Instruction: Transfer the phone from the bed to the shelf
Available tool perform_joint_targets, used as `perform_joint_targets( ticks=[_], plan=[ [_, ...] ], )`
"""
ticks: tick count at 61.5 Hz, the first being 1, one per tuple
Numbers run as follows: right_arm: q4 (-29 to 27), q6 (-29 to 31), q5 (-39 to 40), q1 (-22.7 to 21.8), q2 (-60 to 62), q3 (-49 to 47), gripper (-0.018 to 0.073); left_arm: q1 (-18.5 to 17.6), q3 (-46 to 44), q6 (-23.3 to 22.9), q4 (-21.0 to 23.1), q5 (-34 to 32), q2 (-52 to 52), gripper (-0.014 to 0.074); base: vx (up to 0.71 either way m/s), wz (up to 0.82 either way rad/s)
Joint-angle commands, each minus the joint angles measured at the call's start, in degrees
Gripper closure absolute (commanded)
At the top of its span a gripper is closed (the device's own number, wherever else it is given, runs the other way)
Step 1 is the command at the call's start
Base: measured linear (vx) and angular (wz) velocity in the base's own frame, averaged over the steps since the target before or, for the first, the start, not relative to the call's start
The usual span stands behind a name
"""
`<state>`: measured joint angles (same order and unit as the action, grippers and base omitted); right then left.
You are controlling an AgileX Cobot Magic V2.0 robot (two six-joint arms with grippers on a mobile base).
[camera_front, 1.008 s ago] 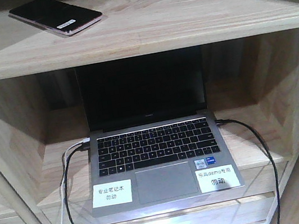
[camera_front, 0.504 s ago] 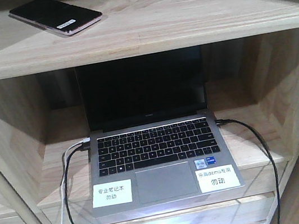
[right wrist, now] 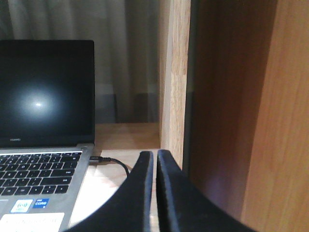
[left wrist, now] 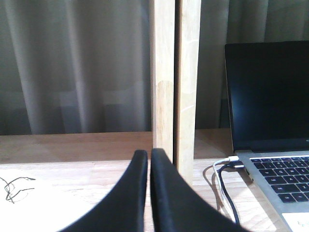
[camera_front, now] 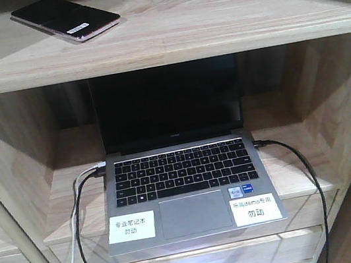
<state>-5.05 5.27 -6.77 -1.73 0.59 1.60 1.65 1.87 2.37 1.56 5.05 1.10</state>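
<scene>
phone (camera_front: 65, 19) lies flat on the shelf (camera_front: 213, 32), upper left; both fingers (left wrist: 145, 193) (right wrist: 153, 193) pressed together, empty: back away straight, clear of the laptop (camera_front: 188, 189).

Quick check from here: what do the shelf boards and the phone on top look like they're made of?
The shelf looks like pale natural wood with a matt finish: grain lines and joined strips show across the boards. The phone looks like glossy black glass, since its face is dark and smooth, with a pinkish-gold edge that may be metal. It carries a small white sticker.
</scene>
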Motion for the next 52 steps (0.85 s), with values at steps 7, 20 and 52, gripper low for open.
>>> perform_joint_targets(
  ticks=[7, 20, 52],
  plan=[
    [-0.13, 0.53, 4.55, -0.26, 0.79, 0.56, 0.0564, -0.20, -1.43, -0.50, 0.56, -4.12, 0.40, 0.0595, 0.00, 0.00],
    [-0.18, 0.53, 4.55, -0.26, 0.79, 0.56, 0.0564, -0.20, -1.43, -0.50, 0.56, -4.12, 0.40, 0.0595, 0.00, 0.00],
    [-0.17, 0.48, 4.55, -0.26, 0.79, 0.56, 0.0564, -0.20, -1.43, -0.50, 0.56, -4.12, 0.40, 0.0595, 0.00, 0.00]
  ],
)
